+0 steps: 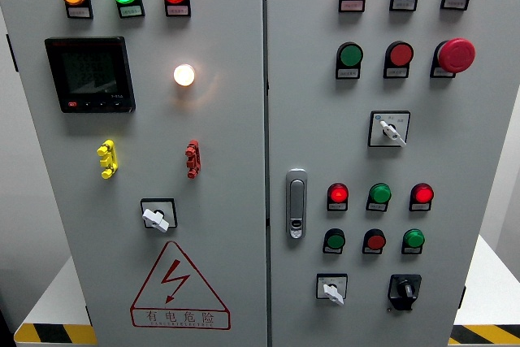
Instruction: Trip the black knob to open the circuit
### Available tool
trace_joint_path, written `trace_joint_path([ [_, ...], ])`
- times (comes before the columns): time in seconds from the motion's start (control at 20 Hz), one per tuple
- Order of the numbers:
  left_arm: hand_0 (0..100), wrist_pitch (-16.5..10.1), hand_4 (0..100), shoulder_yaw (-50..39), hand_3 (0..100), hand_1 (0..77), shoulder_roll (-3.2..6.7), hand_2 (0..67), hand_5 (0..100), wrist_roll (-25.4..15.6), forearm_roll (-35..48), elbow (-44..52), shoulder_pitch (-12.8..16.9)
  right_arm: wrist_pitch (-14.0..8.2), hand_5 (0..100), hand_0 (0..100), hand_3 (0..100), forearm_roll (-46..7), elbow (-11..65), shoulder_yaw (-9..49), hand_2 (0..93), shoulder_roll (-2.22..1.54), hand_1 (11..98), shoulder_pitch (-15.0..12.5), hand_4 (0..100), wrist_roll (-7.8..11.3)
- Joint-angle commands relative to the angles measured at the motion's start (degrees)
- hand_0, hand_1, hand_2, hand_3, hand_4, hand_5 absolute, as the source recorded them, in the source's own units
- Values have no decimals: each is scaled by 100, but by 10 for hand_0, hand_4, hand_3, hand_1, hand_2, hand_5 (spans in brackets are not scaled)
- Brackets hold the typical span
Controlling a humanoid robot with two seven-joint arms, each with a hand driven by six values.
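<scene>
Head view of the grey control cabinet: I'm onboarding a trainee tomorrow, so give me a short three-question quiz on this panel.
1. True or false: the black rotary knob sits at the lower right of the right-hand grey door.
2. Which is mounted directly left of the black knob? A) red mushroom-head stop button B) white-handled selector switch C) chrome door latch
3. Fill in: the round white lamp on the left door is ____ (lit/unlit).

Key: 1 true; 2 B; 3 lit. Neither robot hand is in view.
</scene>
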Motion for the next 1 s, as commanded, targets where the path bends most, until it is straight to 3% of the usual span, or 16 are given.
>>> trace_joint_path([
  [0.0,0,0,99,0,261,0,-8,194,86,0,0,0,-5,1,110,876,80,-2,0,-4,0,0,345,8,18,-1],
  [0.2,0,0,99,0,261,0,1,194,86,0,0,0,4,1,110,875,80,-54,0,84,0,0,345,8,18,-1],
  [0.35,0,0,99,0,261,0,1,195,86,0,0,0,4,1,110,873,81,-351,0,574,0,0,345,43,18,-10],
  [0.6,0,0,99,0,261,0,-8,195,86,0,0,0,4,79,110,871,81,-1977,9,2190,0,0,346,52,18,-291],
  [0.8,0,0,99,0,261,0,1,194,86,0,0,0,4,404,110,867,83,-3969,18,4306,1,9,348,44,18,-624],
  [0.95,0,0,99,0,261,0,1,194,86,0,0,0,4,870,110,865,83,-5561,9,6153,1,9,349,44,18,-853],
])
